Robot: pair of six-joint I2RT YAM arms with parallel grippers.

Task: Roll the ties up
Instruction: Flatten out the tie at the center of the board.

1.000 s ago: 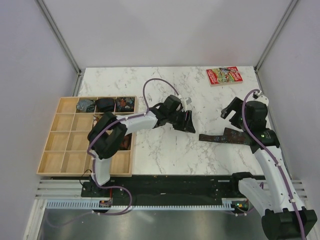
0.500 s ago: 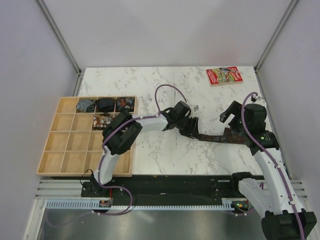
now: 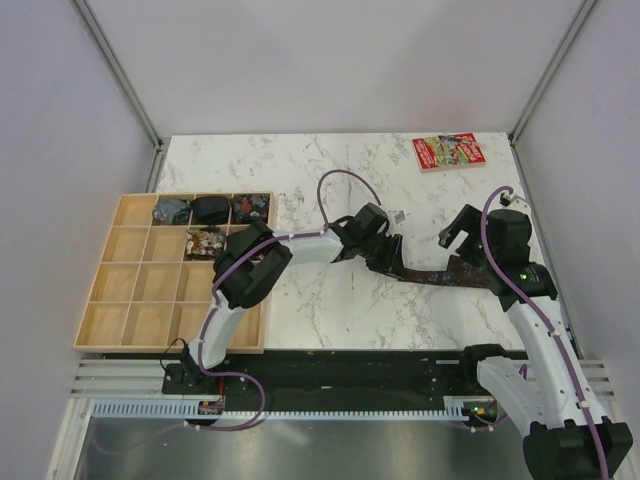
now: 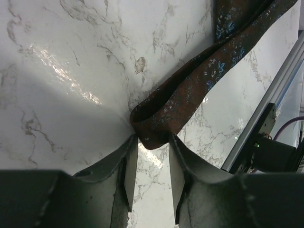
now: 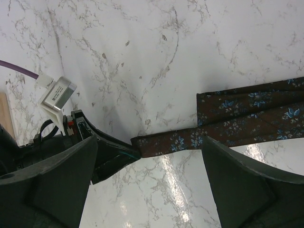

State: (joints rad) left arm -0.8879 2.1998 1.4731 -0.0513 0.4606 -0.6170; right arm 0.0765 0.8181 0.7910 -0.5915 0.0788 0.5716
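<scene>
Top external view: the marble table [image 3: 300, 170] carries everything. The wooden compartment tray [image 3: 125, 285] lies well to the left of the left claw [image 4: 153, 138], back along that claw's own arm.

The unrolled tie [image 3: 450, 276] is a long, dark brown strip with small blue flowers. It lies flat on the marble between the two claws, running from the left claw's tips rightward and passing under the right claw [image 5: 149, 147].

In the left wrist view the tie's near end is a doubled-over fold. It sits right at the mouth of the left claw, touching the fingertips. The two fingers [image 4: 128, 166] are parted with bare marble showing between them, and this claw is closing.

In the right wrist view the right claw's fingers [image 5: 242, 185] are spread wide, released. The tie crosses just ahead of them, its wider part toward the right finger and its narrow layer reaching the left claw's tips. These fingers do not touch the cloth.

The red printed booklet [image 3: 447, 151] lies beyond the right claw at the far edge of the table.

The rolled ties [image 3: 210, 208] sit far left of both claws. Three are in the tray's far row and one is in the row nearer the arms.
</scene>
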